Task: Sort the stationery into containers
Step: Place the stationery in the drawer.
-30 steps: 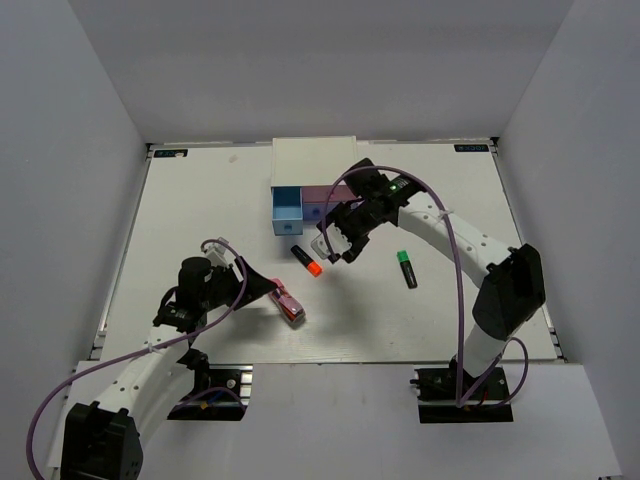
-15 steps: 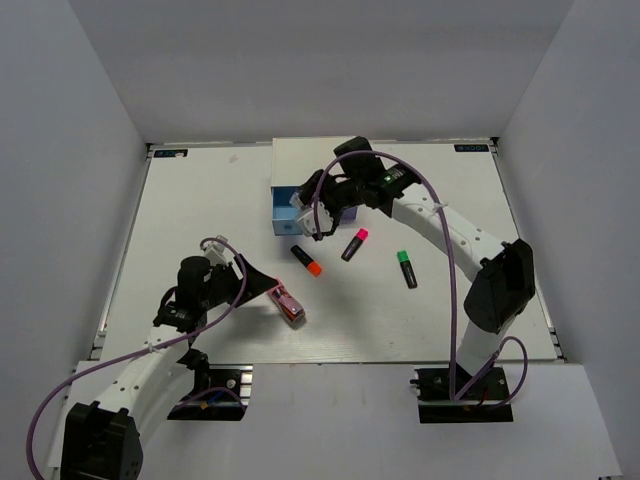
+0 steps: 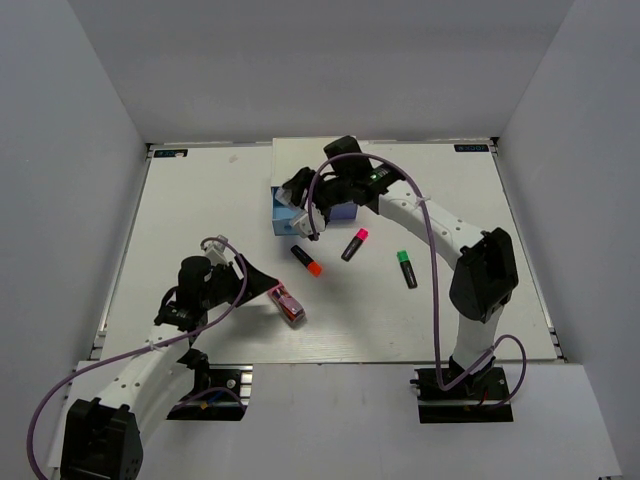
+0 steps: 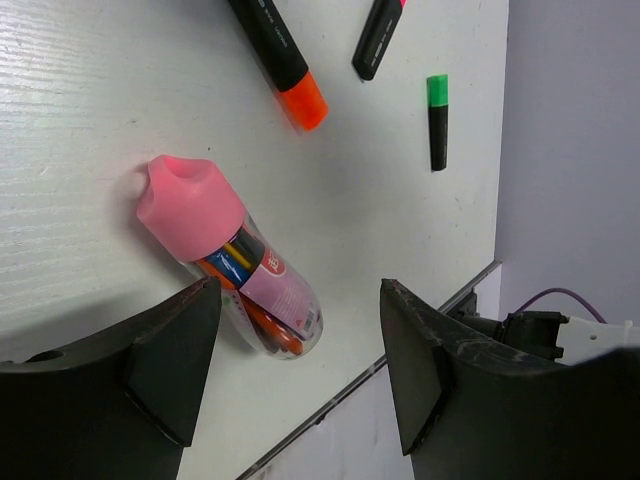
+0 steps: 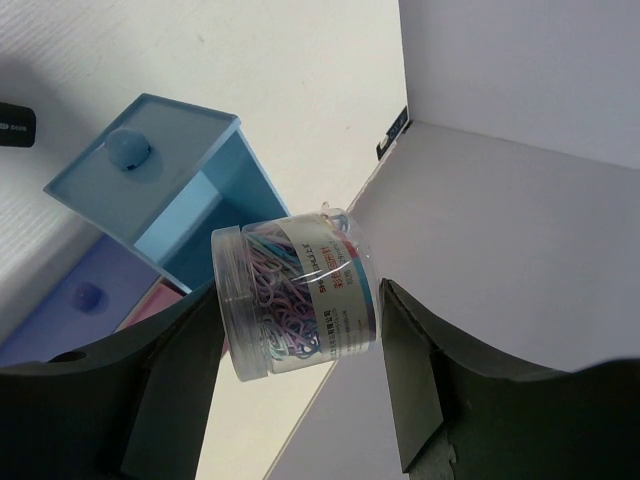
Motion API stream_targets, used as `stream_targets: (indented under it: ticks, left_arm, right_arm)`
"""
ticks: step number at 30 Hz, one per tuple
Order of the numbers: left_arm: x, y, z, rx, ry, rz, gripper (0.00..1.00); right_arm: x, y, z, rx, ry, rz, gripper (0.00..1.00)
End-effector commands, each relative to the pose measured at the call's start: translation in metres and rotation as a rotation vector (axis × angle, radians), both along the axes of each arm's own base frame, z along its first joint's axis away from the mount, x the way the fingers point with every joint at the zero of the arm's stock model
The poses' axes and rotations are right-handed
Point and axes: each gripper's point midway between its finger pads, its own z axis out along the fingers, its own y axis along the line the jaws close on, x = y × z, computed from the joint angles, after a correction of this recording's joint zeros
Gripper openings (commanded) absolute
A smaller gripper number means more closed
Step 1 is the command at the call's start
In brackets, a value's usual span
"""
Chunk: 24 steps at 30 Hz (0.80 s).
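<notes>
A: Right gripper (image 3: 303, 216) status?
B: Clamped across a clear jar of paper clips (image 5: 295, 300). One jar, pastel clips. It's held in the air at the pulled-out blue drawer (image 5: 170, 190), far centre of the table (image 3: 200, 220).
A: Any label?
B: There's a sticker with a line of print down the jar's side, too small to read for sure.
A: Left gripper (image 3: 262, 288)?
B: Jaws spread wide, gripping nothing. One tube of coloured pens (image 4: 235, 265), pink cap, lies flat on the table just ahead of it, near-left of centre, not touched. It has a pink label, but the writing is unreadable.
A: Markers?
B: Three, all black-bodied, flat on the table mid-scene and apart from each other. The orange-capped marker (image 4: 285, 65) is closest to the tube, the pink-capped marker (image 4: 378, 35) is right of it, and the green-capped marker (image 4: 434, 120) is furthest right. White print on the orange one's barrel, can't make it out.
A: Drawers?
B: Three colours in the right wrist view. The blue one is out, and the purple drawer (image 5: 70, 300) sits further back beside it. Each has a round knob. A sliver of a pink drawer (image 5: 168, 296) shows by the jar. All are in the white cabinet (image 3: 312, 160) at the far edge.
</notes>
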Motion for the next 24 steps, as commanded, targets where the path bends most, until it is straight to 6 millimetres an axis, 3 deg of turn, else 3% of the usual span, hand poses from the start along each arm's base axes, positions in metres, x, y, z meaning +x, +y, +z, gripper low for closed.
stream_targets:
  ticks: [1, 2, 16, 24]
  left_arm:
    - [-0.001, -0.001, -0.001, -0.008, -0.008, -0.010, 0.75]
    - [-0.001, -0.001, -0.001, -0.008, -0.008, -0.010, 0.75]
    - [-0.003, -0.002, -0.003, -0.013, -0.007, -0.018, 0.75]
    - [-0.004, -0.002, -0.005, -0.013, -0.007, -0.018, 0.75]
  right_arm:
    - [-0.008, 0.020, 0.029, 0.072, -0.140, 0.119, 0.10]
    - [-0.001, 0.015, 0.029, 0.068, -0.144, 0.111, 0.10]
    - [-0.008, 0.009, -0.009, -0.063, -0.189, 0.237, 0.08]
    - [0.005, 0.010, -0.011, -0.090, -0.236, 0.233, 0.10]
